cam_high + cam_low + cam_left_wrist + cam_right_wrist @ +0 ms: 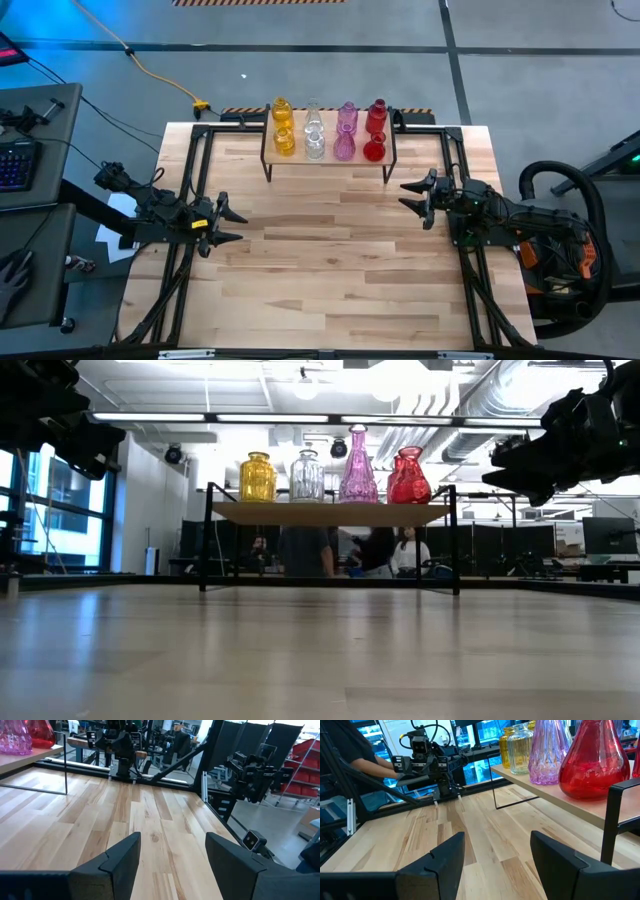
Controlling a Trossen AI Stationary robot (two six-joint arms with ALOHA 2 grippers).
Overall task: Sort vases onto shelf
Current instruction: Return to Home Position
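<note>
The vases stand in pairs on the shelf (330,150) at the table's far edge, bases on the light-wood board: yellow (283,128), clear (314,131), pink (346,131), red (375,131). The low view shows one row: yellow (257,478), clear (307,477), pink (358,466), red (408,477). My left gripper (235,224) hovers open near the table's left side, holding nothing. My right gripper (406,195) hovers open near the right side, just near of the shelf's right end, also empty. Its wrist view shows the red vase (592,762) and pink vase (548,752) close by.
The shelf's thin black legs (455,540) stand on the tabletop (330,270). Black frame rails run along the table's left (185,200) and right (462,270) sides. People sit in the room beyond the table (405,552). A keyboard (15,165) lies on a side desk.
</note>
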